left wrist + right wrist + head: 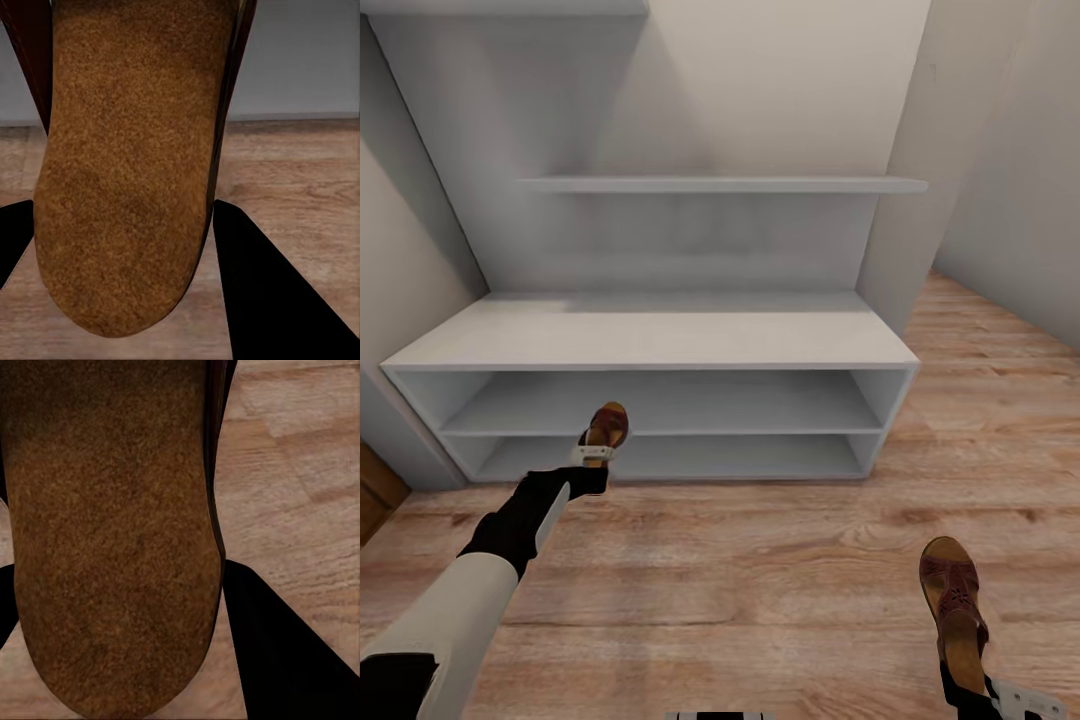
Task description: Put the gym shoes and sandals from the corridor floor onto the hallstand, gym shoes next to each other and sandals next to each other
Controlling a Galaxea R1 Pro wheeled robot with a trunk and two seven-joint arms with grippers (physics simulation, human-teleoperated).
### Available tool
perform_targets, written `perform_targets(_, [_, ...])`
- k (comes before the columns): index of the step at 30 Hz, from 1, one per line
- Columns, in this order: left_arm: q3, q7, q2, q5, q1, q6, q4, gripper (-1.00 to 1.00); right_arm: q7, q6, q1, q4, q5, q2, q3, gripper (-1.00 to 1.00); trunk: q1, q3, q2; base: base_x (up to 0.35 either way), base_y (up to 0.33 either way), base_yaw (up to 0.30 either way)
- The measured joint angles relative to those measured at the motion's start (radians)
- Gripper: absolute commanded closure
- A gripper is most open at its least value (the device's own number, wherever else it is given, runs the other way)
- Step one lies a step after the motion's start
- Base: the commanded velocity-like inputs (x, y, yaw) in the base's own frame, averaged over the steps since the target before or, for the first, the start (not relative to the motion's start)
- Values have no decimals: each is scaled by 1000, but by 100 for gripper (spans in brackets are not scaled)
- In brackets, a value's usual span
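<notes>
Left gripper [588, 468] clamping sandal [605, 428] before hallstand [650, 345] edge

Left tool [592, 462] and right tool [975, 690] each clamp a sandal.

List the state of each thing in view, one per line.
Left gripper: shut on the brown leather sandal, held up in front of the rack's shelves.
Right gripper: shut on the second brown sandal, held above the floor.
Pale grey-white shoe rack: bench top and both open shelves bare.
Wood-plank floor: no shoes lying on it in view.
</notes>
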Motion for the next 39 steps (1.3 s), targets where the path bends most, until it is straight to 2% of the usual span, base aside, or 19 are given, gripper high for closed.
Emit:
perform_targets(11, [6,2,5,0,1,0,0,100,0,0,0,0,0,0,-1,100,0,0,0,309,80,0])
perform_targets(21, [6,4,6,1,2,-1,1,100,0,0,0,0,0,-1,-2,100,0,0,0,88,51,0])
perform_targets(28, [6,5,6,0,4,-1,1,100,0,0,0,1,0,-1,-1,100,0,0,0,247,127,0])
perform_targets(39, [7,45,6,1,5,-3,1,100,0,0,0,0,0,-2,-2,100,0,0,0,231,19,0])
